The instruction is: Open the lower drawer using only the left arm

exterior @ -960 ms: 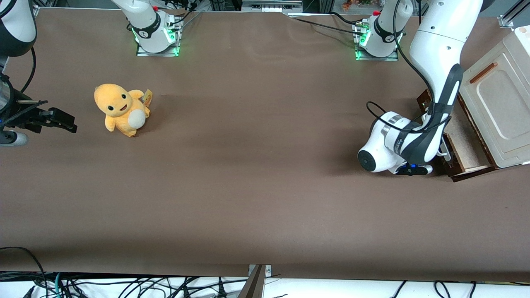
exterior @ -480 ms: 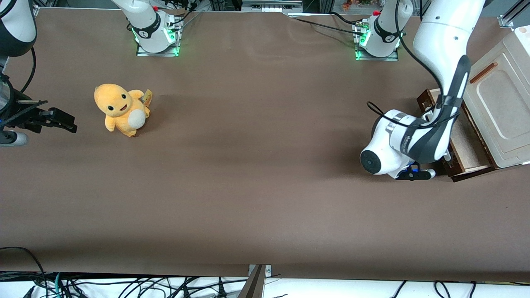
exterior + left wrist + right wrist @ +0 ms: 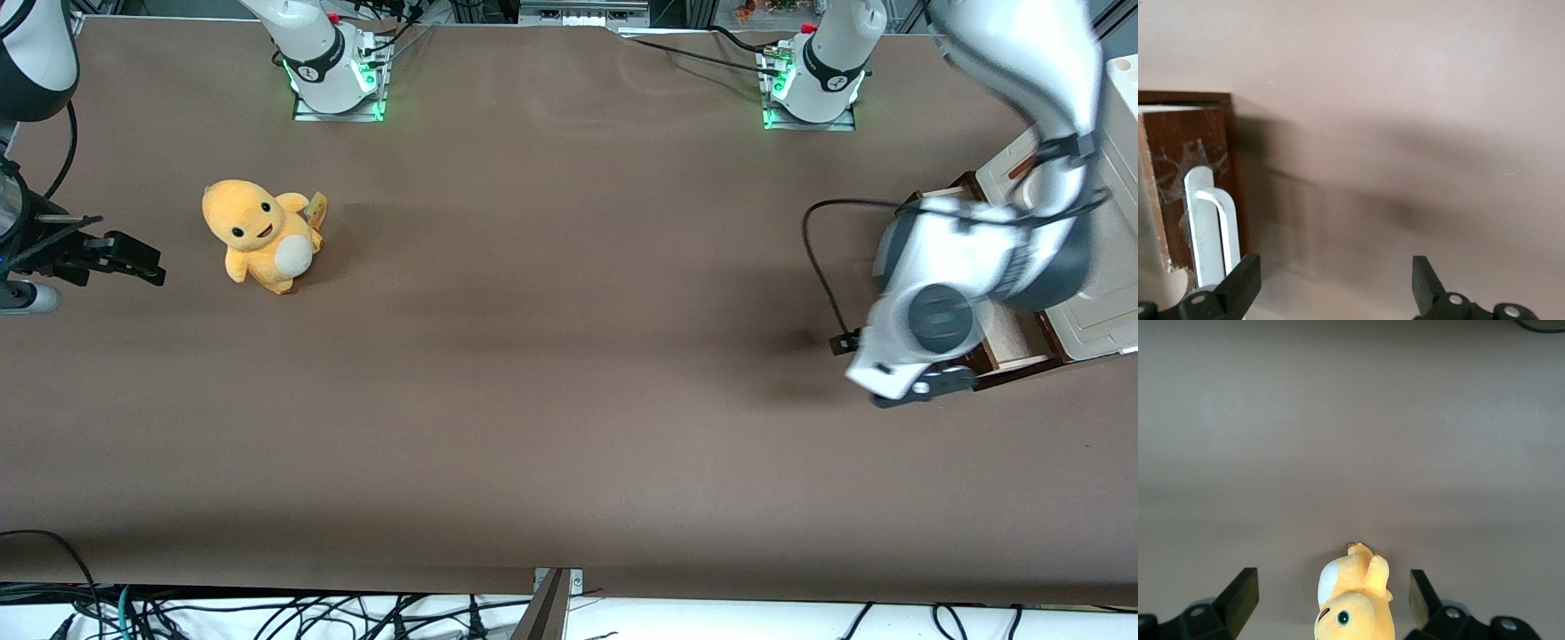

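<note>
The lower drawer (image 3: 1013,351) stands pulled out of the pale cabinet (image 3: 1107,324) at the working arm's end of the table, and its beige inside shows. Its dark brown front (image 3: 1201,150) and white bar handle (image 3: 1211,230) show in the left wrist view. The left arm (image 3: 942,293) hangs blurred over the drawer and hides most of it. Its black gripper (image 3: 925,388) (image 3: 1335,287) is in front of the drawer front, open and empty. One finger (image 3: 1238,287) is close beside the handle's end; I cannot tell if they touch.
A yellow plush toy (image 3: 260,236) (image 3: 1350,600) sits toward the parked arm's end of the table. Two arm bases (image 3: 336,71) (image 3: 813,80) stand at the edge farthest from the front camera. A black cable (image 3: 822,258) loops beside the left arm.
The left arm has risen and swung nearer to the front camera, away from the middle of the drawer front. The drawer stays pulled out as before.
</note>
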Controlling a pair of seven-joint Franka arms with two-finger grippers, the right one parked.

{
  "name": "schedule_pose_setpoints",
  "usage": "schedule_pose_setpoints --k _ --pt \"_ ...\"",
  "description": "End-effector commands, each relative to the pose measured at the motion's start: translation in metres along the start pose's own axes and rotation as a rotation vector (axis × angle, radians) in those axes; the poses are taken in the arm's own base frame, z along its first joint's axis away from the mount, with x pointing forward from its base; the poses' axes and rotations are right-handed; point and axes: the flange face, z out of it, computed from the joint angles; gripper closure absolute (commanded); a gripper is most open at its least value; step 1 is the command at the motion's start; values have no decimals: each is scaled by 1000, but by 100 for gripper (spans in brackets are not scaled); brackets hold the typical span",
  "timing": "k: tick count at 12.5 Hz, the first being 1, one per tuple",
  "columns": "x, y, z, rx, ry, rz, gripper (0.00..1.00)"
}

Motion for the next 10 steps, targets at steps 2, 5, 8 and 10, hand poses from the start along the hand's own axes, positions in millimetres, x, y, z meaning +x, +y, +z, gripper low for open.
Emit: schedule_pose_setpoints --k 2,5,8,10 --pt "-6 -64 -50 -206 58 247 0" --pt "-21 -97 -89 -239 113 354 0" --pt "-47 -110 -130 -252 124 366 0" --pt "-64 -114 -147 -248 108 381 0"
